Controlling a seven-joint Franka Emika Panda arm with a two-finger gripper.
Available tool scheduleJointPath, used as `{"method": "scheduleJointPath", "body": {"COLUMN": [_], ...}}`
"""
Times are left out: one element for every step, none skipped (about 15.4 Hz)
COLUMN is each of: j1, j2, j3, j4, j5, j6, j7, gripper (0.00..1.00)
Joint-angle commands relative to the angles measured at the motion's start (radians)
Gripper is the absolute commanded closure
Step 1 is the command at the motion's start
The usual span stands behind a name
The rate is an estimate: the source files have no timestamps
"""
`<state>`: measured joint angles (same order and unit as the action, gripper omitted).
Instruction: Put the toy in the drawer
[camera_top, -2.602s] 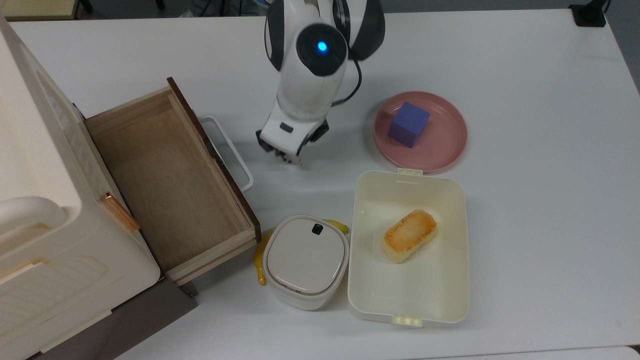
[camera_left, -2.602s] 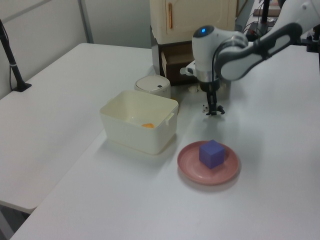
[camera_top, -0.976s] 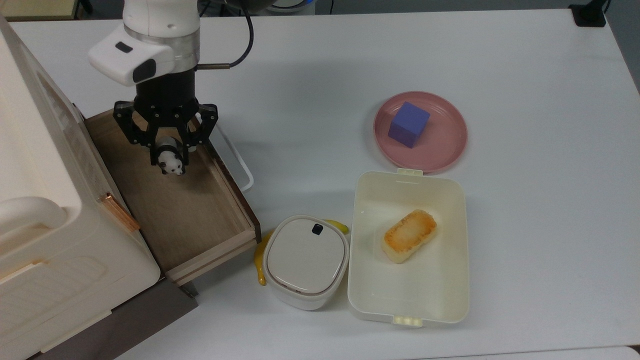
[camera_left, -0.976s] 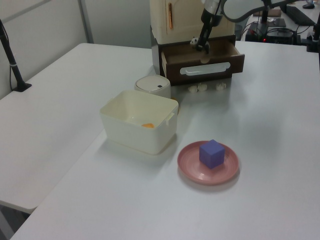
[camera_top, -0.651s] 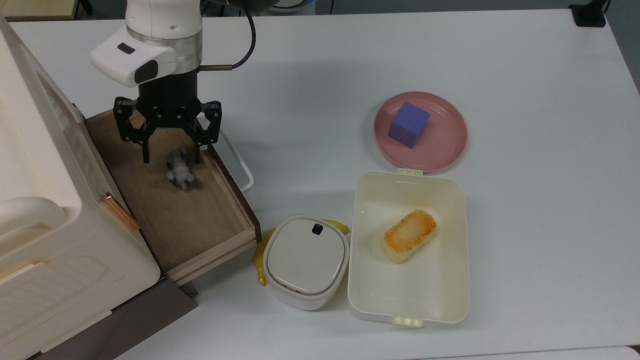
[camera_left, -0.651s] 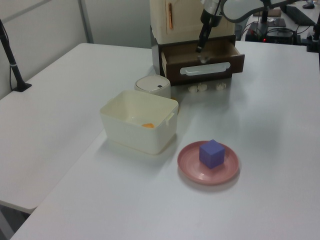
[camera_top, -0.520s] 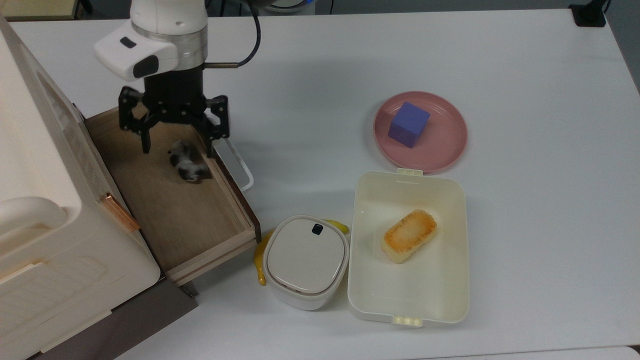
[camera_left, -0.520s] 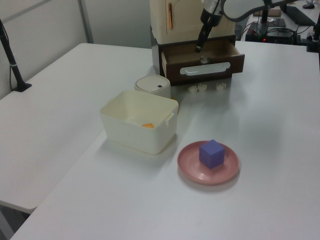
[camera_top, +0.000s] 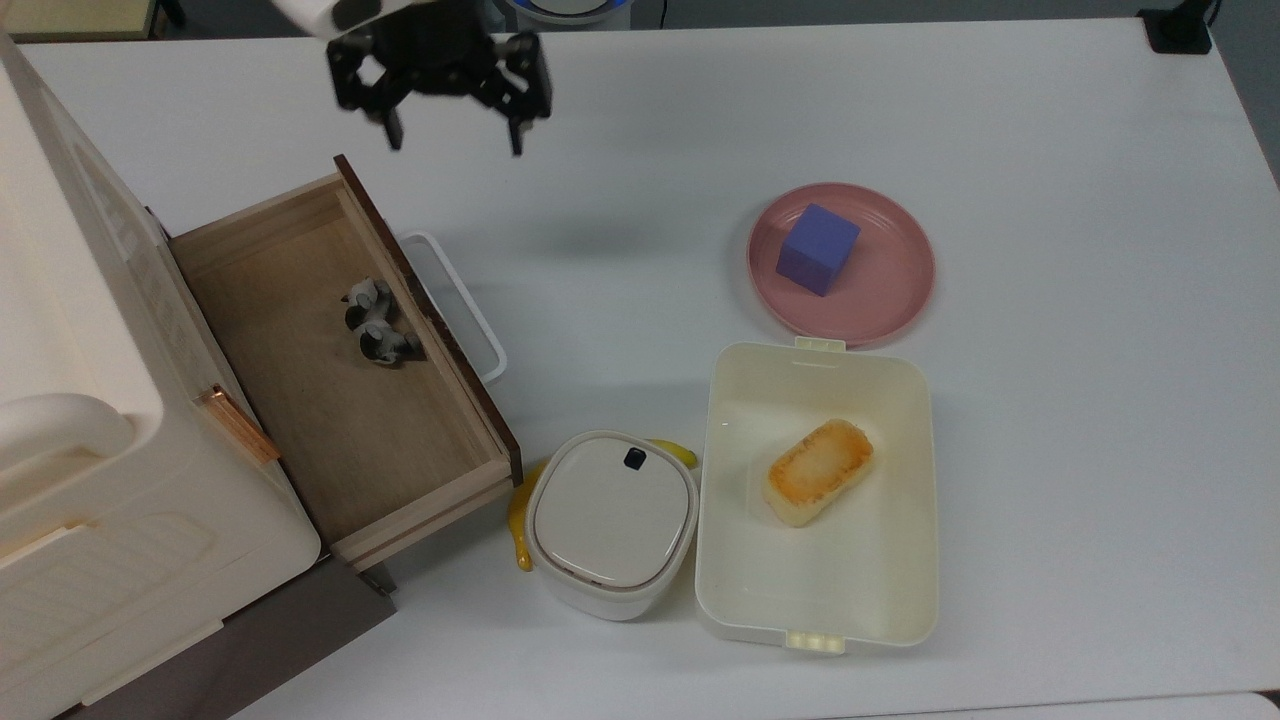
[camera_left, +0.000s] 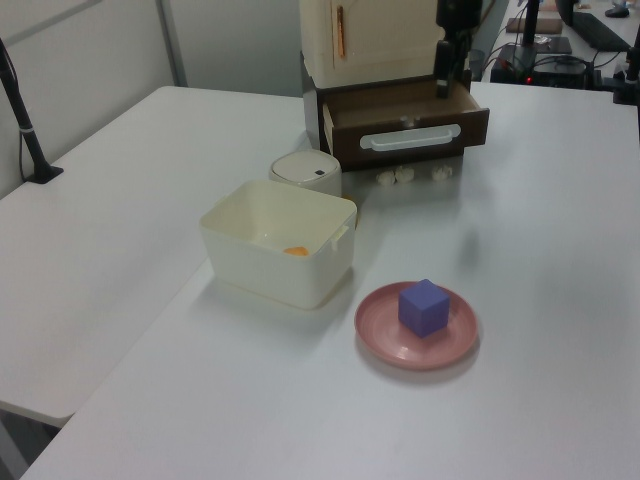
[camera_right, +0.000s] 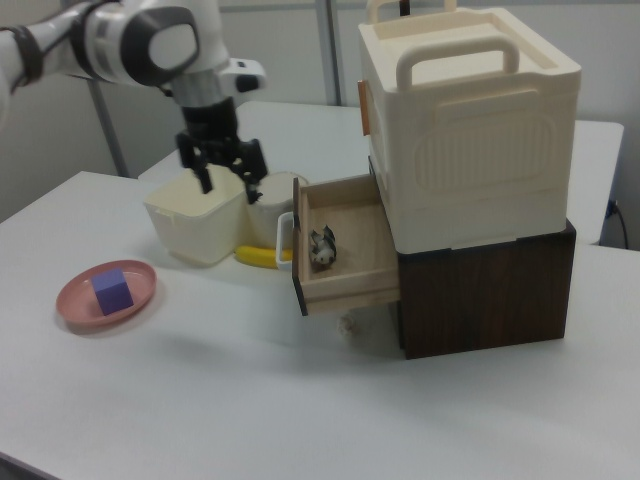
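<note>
Claw: the claw (camera_top: 452, 140) hangs above the white surface (camera_top: 1050, 420) with its two fingers spread apart and nothing between them; in the top view it sits at about 1 o'clock from the drawer, outside it. In the right view the claw (camera_right: 228, 185) is up in front of the cream box.
Toy: the toy (camera_top: 370, 322) lies on its side on the wooden floor of the drawer, close against the dark front panel, at about 7 o'clock from the claw in the top view. In the right view the toy (camera_right: 321, 248) rests on the drawer floor.
Drawer: the drawer (camera_top: 300, 420) stands pulled out of the cream cabinet (camera_top: 70, 480); its white loop handle (camera_top: 462, 305) points out over the surface. In the left view the drawer (camera_left: 405, 125) shows its dark front.
Lidded pot: a small white pot with a lid (camera_top: 610, 522) stands at 4 o'clock from the drawer in the top view, with a yellow banana (camera_top: 520, 525) showing from under it.
Box: an open cream box (camera_top: 720, 560) holds a browned piece of bread (camera_top: 818, 470).
Plate: a pink plate (camera_top: 895, 270) carries a purple cube (camera_top: 817, 248), at 12 o'clock from the box.
</note>
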<state>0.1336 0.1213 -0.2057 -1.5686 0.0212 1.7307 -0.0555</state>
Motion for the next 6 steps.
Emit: {"method": "scheduleJointPath", "body": {"j1": [0.003, 0.003, 0.003, 0.001, 0.0, 0.0], "j2": [-0.054, -0.063, -0.069, -0.069, -0.071, -0.069], "j3": [0.048, 0.054, 0.058, 0.065, 0.066, 0.069], "j4": [-0.031, -0.033, -0.034, -0.034, -0.034, -0.034], "j5": [0.011, 0.011, 0.011, 0.005, 0.003, 0.0], "j6": [-0.114, -0.124, -0.125, -0.126, -0.125, -0.123], "j7": [0.022, 0.04, 0.072, 0.095, 0.098, 0.098], "gripper": [0.0, 0.0, 0.0, 0.0, 0.0, 0.0]}}
